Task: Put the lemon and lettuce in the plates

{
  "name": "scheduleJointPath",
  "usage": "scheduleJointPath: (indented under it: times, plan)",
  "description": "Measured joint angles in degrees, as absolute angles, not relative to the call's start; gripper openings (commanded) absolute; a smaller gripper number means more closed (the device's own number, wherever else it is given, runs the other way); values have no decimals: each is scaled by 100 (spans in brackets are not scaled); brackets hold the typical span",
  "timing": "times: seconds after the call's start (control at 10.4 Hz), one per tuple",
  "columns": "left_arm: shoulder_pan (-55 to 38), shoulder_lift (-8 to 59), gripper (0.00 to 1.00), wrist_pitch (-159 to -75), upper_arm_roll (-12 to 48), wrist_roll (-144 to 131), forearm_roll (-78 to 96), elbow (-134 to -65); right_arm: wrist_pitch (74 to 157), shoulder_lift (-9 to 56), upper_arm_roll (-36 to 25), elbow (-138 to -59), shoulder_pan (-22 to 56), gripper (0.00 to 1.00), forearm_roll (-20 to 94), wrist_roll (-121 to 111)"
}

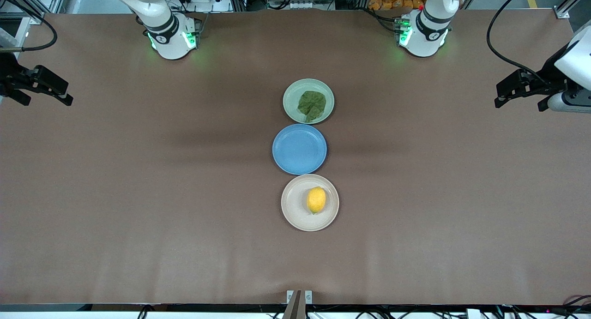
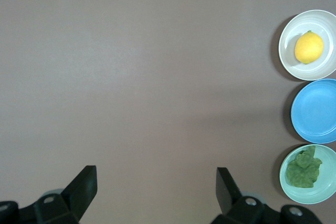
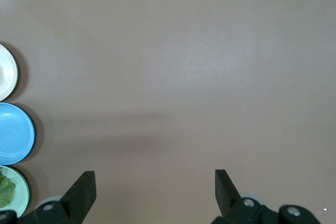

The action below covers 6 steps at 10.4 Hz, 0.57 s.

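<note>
The yellow lemon (image 1: 316, 200) lies in the beige-pink plate (image 1: 293, 210), the plate nearest the front camera. The dark green lettuce (image 1: 312, 105) lies in the mint plate (image 1: 291, 95), the one farthest from it. My left gripper (image 1: 519, 104) hangs open and empty over the table's left-arm end, well away from the plates. My right gripper (image 1: 46, 101) hangs open and empty over the right-arm end. The left wrist view shows the open left gripper (image 2: 156, 182), the lemon (image 2: 308, 47) and the lettuce (image 2: 303, 169). The right wrist view shows the open right gripper (image 3: 155, 184) above bare table.
An empty blue plate (image 1: 299, 149) sits between the two filled plates, the three forming a row down the middle of the brown table (image 1: 138, 194). The arm bases (image 1: 173, 35) stand along the table's farthest edge.
</note>
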<state>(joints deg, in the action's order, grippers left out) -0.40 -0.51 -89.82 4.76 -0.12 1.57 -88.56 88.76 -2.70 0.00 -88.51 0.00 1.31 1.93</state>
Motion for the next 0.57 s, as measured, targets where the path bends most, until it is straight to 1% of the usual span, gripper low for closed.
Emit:
scheduleJointPath:
  times: [0.57]
  plan:
    - [-37, -12, 100, -8982, 477, -12, 157, -8856, 8867, -270, -2, -8848, 0, 100, 131, 190]
